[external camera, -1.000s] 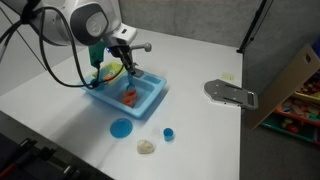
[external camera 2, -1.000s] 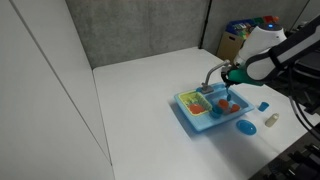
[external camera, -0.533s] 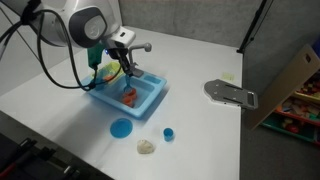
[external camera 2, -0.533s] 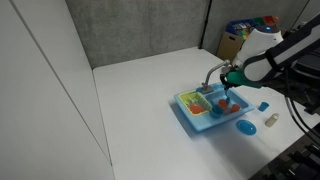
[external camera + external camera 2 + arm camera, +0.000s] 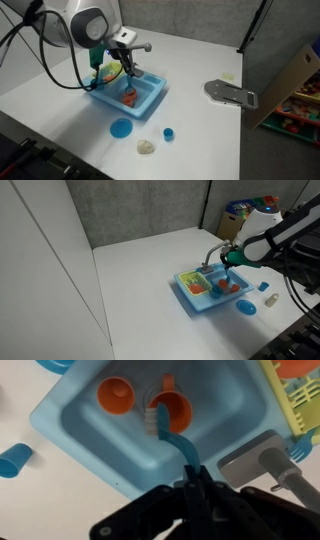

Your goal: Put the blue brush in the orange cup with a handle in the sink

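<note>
Scanning wrist view l. to r.: passing a tiny blue cylinder (image 5: 14, 461) on the tabletop (image 5: 55, 500) outside the sink (image 5: 70, 435), then a plain orange cup (image 5: 116, 398) in the big basin, then reaching the orange cup with a handle (image 5: 174, 406) just beside it, upright, mouth open. Finding the blue brush (image 5: 178, 440) slanting up from the gripper (image 5: 192, 472), w/ white bristle end overlapping the near rim of the handled cup; not managing to tell whether tip is touching the rim or hanging above it. Pinching the brush handle between fingers (image 5: 207, 484) closed down almost fully, w/ nothing else in the grip. Passing grey faucet (image 5: 262, 460) and yellow-green rack (image 5: 292, 400) further right. Comparing w/ a sec ago in an exterior view: gripper (image 5: 122, 67) nudging over a touch above the basin, then sitting approx. the same for the last half sec; sink, cups, blue disc (image 5: 121, 128) not budging. Reading that as fine aligning, not travelling, prob. nearly finished: brush not yet in the cup, not yet released. Judging next bit as needing centring over the mouth + a small drop before opening, otherwise risking the brush tipping off the rim into the basin or knocking the light cup over.
</note>
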Controlling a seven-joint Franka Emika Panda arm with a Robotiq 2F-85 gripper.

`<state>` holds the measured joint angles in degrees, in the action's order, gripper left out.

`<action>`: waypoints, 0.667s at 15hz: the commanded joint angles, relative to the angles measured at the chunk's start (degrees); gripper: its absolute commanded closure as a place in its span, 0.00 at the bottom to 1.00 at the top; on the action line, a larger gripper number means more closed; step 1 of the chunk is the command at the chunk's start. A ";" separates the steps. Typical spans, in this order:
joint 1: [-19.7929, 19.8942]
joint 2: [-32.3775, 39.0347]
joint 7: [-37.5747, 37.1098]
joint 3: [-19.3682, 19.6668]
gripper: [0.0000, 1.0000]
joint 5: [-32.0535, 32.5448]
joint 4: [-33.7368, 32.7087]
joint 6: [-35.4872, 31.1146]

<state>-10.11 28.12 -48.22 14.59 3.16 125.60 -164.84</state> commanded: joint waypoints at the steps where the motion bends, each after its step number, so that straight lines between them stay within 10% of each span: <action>1: -1.51 1.15 -0.39 1.57 0.98 -0.54 -1.55 -1.02; 10: -2.20 2.87 0.70 1.57 0.97 -2.14 -0.93 -6.23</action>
<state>-11.33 29.96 -48.24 15.36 2.76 125.04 -169.28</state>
